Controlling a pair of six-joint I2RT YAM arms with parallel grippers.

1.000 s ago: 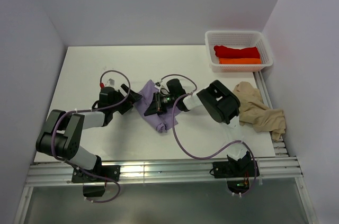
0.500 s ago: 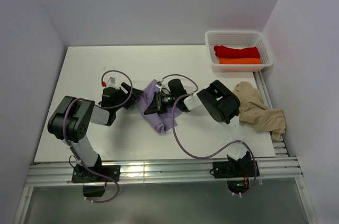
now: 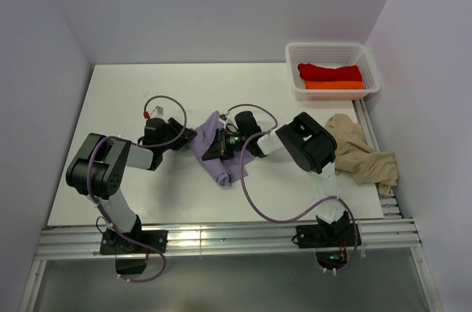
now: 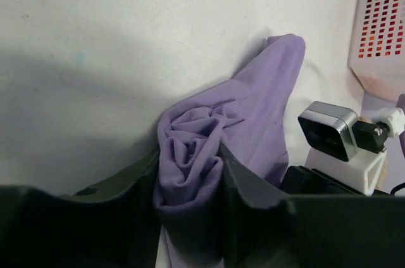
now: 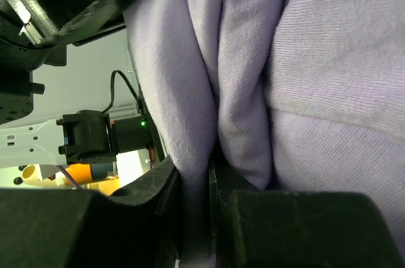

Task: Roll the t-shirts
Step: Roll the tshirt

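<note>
I have the lavender t-shirt point(image 3: 218, 158) bunched near the middle of the white table point(image 3: 133, 91), and both arms meet at it. The left gripper point(image 4: 188, 156) is closed partway onto a crumpled fold at the shirt's left edge, with cloth filling the gap between its fingers. The right gripper point(image 5: 199, 179) is pinched almost fully together on a thin fold from the other side. The beige t-shirt point(image 3: 358, 153) lies in a loose heap at the table's right edge, and the red t-shirt point(image 3: 330, 71) and orange t-shirt point(image 3: 334, 85) sit rolled side by side in the white basket point(image 3: 295, 54) at the far right corner.
</note>
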